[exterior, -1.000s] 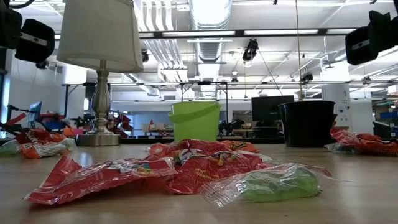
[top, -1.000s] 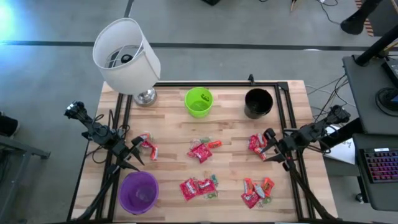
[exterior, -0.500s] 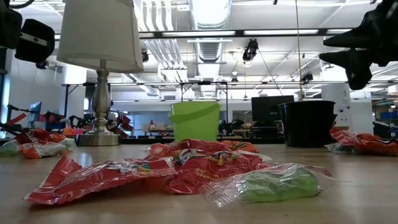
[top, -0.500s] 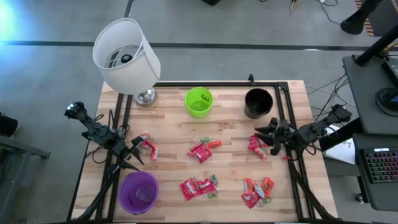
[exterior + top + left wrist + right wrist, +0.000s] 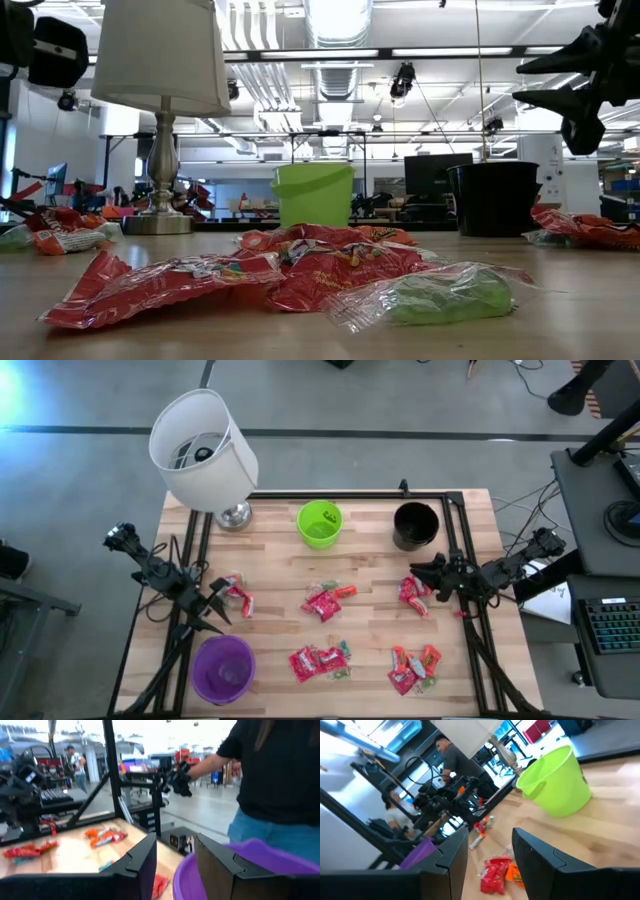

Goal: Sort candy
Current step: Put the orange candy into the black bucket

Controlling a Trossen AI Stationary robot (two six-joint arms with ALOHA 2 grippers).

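Note:
Candy lies in several small heaps on the wooden table: red packets at the left (image 5: 238, 596), in the middle (image 5: 326, 601), at the right (image 5: 412, 592), and two heaps near the front (image 5: 318, 661) (image 5: 413, 668). In the low view the front heap (image 5: 300, 270) lies close by. My left gripper (image 5: 217, 608) hovers open beside the left heap, just behind the purple cup (image 5: 223, 668). My right gripper (image 5: 424, 574) hovers open over the right heap, pointing level toward the table's left; the low view shows it (image 5: 535, 82) high above the table.
A green cup (image 5: 319, 523) and a black cup (image 5: 416, 525) stand at the back. A white-shaded lamp (image 5: 204, 450) stands at the back left corner. A black frame (image 5: 350, 494) runs along the table's edges. People show beyond the table in both wrist views.
My right gripper has rolled about its own axis and swung from slanting toward the near edge to pointing toward the table's left, so both its fingers now show in the low view. It stays open. The candy has not moved.

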